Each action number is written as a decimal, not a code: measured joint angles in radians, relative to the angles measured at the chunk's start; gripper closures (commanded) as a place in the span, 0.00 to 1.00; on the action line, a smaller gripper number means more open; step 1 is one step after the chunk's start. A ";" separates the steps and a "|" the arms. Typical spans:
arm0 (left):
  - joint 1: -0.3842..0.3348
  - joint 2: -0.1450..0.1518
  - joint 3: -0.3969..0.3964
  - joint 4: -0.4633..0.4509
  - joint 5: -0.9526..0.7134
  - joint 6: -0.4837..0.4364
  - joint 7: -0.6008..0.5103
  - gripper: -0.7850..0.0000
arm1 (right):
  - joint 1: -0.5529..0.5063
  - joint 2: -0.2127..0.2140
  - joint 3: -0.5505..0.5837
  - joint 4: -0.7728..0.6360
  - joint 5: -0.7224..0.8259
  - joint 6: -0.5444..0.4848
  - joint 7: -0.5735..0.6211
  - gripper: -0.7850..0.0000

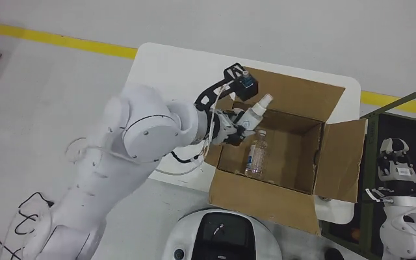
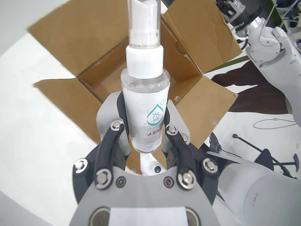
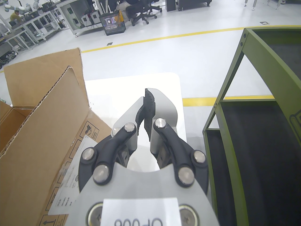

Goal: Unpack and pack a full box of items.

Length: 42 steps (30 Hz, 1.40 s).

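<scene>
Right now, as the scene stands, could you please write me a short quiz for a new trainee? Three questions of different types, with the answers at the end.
1. What does the left hand hold?
A) a spray bottle
B) a paper cup
C) a roll of tape

2. True or false: the right hand is shut and holds nothing.

3. Fill in the missing words: a clear bottle lies on its side inside the open ____.

Key: 1 A; 2 true; 3 cardboard box.
</scene>
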 measured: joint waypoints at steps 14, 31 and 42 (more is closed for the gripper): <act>-0.023 -0.024 0.116 0.126 -0.051 0.005 0.030 1.00 | 0.000 0.000 0.000 0.000 0.000 0.000 0.000 1.00; 0.007 -0.032 0.131 0.157 -0.084 0.046 0.121 1.00 | 0.000 0.000 0.000 0.000 0.000 0.000 0.000 1.00; -0.080 -0.090 0.263 0.390 -0.130 0.182 0.133 1.00 | 0.000 0.000 0.000 0.000 0.000 0.000 0.000 1.00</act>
